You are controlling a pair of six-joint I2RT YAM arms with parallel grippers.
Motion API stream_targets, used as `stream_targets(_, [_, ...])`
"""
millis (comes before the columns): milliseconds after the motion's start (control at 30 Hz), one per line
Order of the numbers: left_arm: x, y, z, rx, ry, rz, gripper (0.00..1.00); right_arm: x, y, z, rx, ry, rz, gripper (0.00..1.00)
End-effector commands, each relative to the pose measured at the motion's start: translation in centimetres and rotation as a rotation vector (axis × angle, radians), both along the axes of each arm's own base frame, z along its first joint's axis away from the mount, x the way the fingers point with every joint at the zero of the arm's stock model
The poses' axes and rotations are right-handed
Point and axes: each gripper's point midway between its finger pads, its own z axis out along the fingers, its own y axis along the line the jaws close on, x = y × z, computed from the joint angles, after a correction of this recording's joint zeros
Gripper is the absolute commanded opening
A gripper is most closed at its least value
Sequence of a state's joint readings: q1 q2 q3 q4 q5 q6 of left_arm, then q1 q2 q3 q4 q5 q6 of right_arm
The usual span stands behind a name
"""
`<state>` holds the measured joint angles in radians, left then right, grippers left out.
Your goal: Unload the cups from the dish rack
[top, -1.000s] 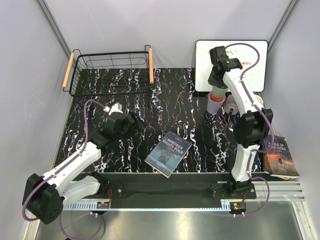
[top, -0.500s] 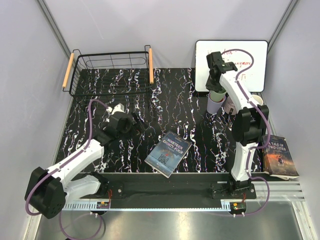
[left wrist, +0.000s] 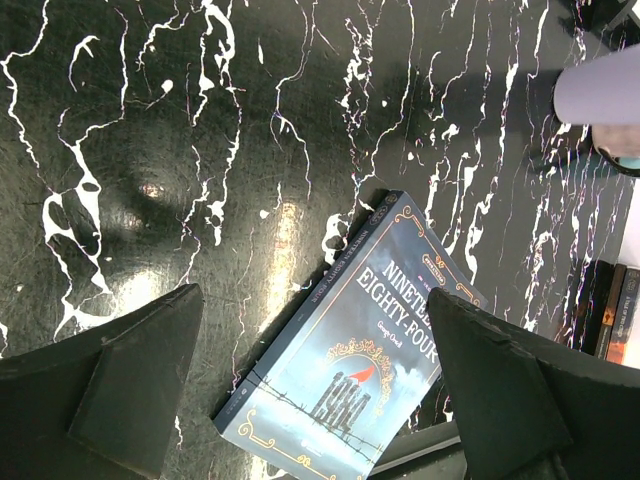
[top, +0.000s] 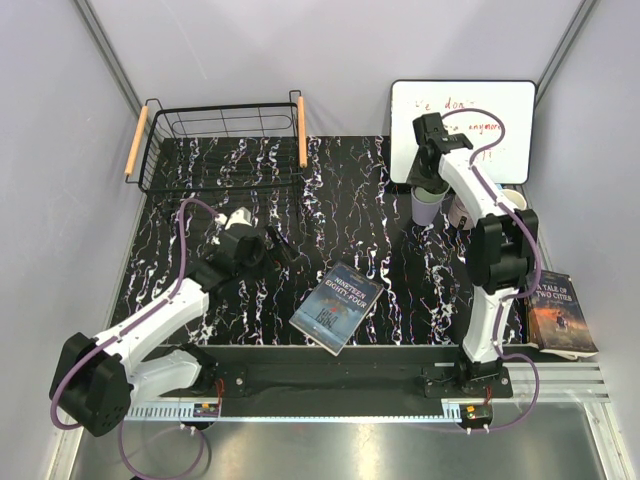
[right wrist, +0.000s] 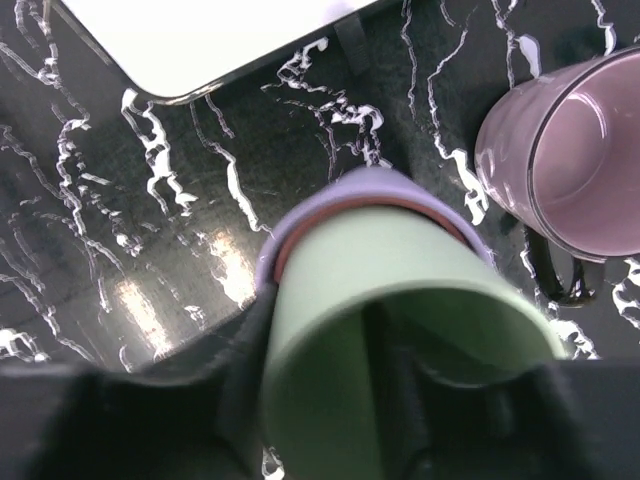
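The black wire dish rack (top: 222,106) stands at the far left with no cup showing in it. My right gripper (top: 432,183) is opening on the wall of a pale green cup (right wrist: 400,300), one finger inside and one outside. The cup sits nested in a salmon cup inside a lilac cup (top: 430,208), near the whiteboard. A dusty mauve cup (right wrist: 575,150) stands upright just right of the stack. My left gripper (top: 283,247) is open and empty above the mat, and its wrist view looks down on a book (left wrist: 350,360) and the lilac cup (left wrist: 600,95).
A whiteboard (top: 500,110) lies at the far right behind the cups. The "Nineteen Eighty-Four" book (top: 336,306) lies mid-table near the front. A second book (top: 562,315) lies at the right front edge. A pale cup (top: 515,200) stands right of the right arm.
My right gripper has lowered the green cup down into the lilac stack. My left gripper has shifted slightly to the right and stays open.
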<state>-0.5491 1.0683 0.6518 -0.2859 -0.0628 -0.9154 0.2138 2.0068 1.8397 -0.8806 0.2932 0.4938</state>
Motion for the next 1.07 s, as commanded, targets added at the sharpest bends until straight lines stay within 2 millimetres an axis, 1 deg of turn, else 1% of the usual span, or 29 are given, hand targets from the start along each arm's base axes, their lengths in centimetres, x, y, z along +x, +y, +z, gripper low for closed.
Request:
stream_targets(0, [0.6,-0.9,1.1,-0.027,-0.047,-0.025,0.99,0.9,0.8,6.6,0.072,-0.184,0.014,0.56])
stream_targets(33, [0.6,-0.9,1.3,-0.029,-0.050,-0.026,0.99,0.9,0.8,8.1,0.082,-0.219,0.014,0.62])
stream_targets(100, [0.5,-0.9,1.2,-0.025,-0.052,-0.025,0.99,0.8,1.0,9.8,0.104,-0.260,0.019,0.65])
stream_targets(133, [0.5,-0.8,1.2,-0.024,-0.051,-0.024,0.99,0.5,1.2,11.6,0.121,-0.302,0.024,0.67])
stream_targets(200, [0.5,-0.8,1.2,-0.019,-0.052,-0.023,0.99,0.2,1.6,13.6,0.151,-0.352,0.031,0.71])
stream_targets(233, [0.5,-0.8,1.2,-0.016,-0.050,-0.022,0.99,-0.3,1.7,15.2,0.163,-0.390,0.039,0.72])
stream_targets(300, [0.5,-0.8,1.1,-0.013,-0.048,-0.023,0.99,-1.2,2.5,16.4,0.173,-0.414,0.059,0.76])
stream_targets(333, [0.4,-0.8,1.1,-0.010,-0.048,-0.024,0.99,-2.1,2.6,17.3,0.180,-0.440,0.068,0.77])
stream_targets(367, [0.4,-0.8,1.2,-0.010,-0.049,-0.024,0.99,-2.9,3.6,17.7,0.202,-0.452,0.102,0.78])
stream_targets(400, [0.4,-0.8,1.2,-0.006,-0.049,-0.028,0.99,-3.6,4.2,18.1,0.226,-0.468,0.126,0.78])
stream_targets(433, [0.4,-0.8,1.2,-0.002,-0.051,-0.029,0.99,-5.0,4.9,18.7,0.262,-0.521,0.156,0.78])
stream_targets(467, [0.3,-0.8,1.2,0.005,-0.052,-0.028,0.99,-6.3,7.0,18.8,0.322,-0.541,0.226,0.78])
stream_targets(500, [0.2,-0.8,1.2,0.015,-0.050,-0.031,0.99,-8.4,8.0,20.8,0.371,-0.613,0.274,0.79])
stream_targets(533, [0.1,-0.8,1.1,0.031,-0.049,-0.036,0.99,-9.4,9.4,18.8,0.388,-0.608,0.316,0.81])
stream_targets(567, [0.2,-0.5,1.1,0.055,-0.054,-0.026,0.99,-10.4,9.8,18.4,0.377,-0.621,0.326,0.81])
stream_targets(600, [-0.1,-0.5,1.3,0.081,-0.047,-0.033,0.99,-12.4,12.2,17.9,0.378,-0.613,0.395,0.82])
stream_targets(633, [-0.2,-0.4,1.2,0.107,-0.046,-0.033,0.99,-14.0,12.5,16.6,0.364,-0.598,0.412,0.83])
stream_targets(667, [-0.1,0.0,1.3,0.138,-0.053,-0.019,0.99,-14.8,12.8,16.0,0.336,-0.599,0.410,0.83])
stream_targets(700, [-0.4,-0.1,1.4,0.159,-0.051,-0.029,0.99,-16.7,14.3,15.7,0.344,-0.597,0.460,0.83])
stream_targets(733, [-0.5,0.0,1.6,0.172,-0.058,-0.026,0.99,-17.8,14.7,13.9,0.319,-0.566,0.477,0.84])
stream_targets(767, [-0.6,0.3,1.6,0.191,-0.066,-0.014,0.99,-18.2,14.6,13.3,0.290,-0.572,0.461,0.84])
stream_targets(800, [-1.0,0.1,1.5,0.201,-0.069,-0.026,0.99,-19.1,14.8,12.9,0.286,-0.574,0.472,0.84])
stream_targets(833, [-1.2,0.1,1.6,0.206,-0.075,-0.024,0.99,-20.5,15.8,11.4,0.272,-0.550,0.512,0.84])
stream_targets(867, [-1.2,0.3,1.9,0.212,-0.092,-0.011,0.99,-20.8,15.6,10.9,0.252,-0.550,0.500,0.84])
stream_targets(900, [-1.7,0.0,1.7,0.219,-0.096,-0.026,0.99,-21.4,15.9,10.4,0.244,-0.544,0.512,0.84])
stream_targets(933, [-2.0,-0.1,1.7,0.221,-0.102,-0.030,0.99,-22.3,16.5,9.4,0.240,-0.529,0.541,0.84])
stream_targets(1033, [-2.5,-0.1,1.5,0.244,-0.098,-0.028,0.99,-23.0,16.7,8.4,0.215,-0.523,0.555,0.84])
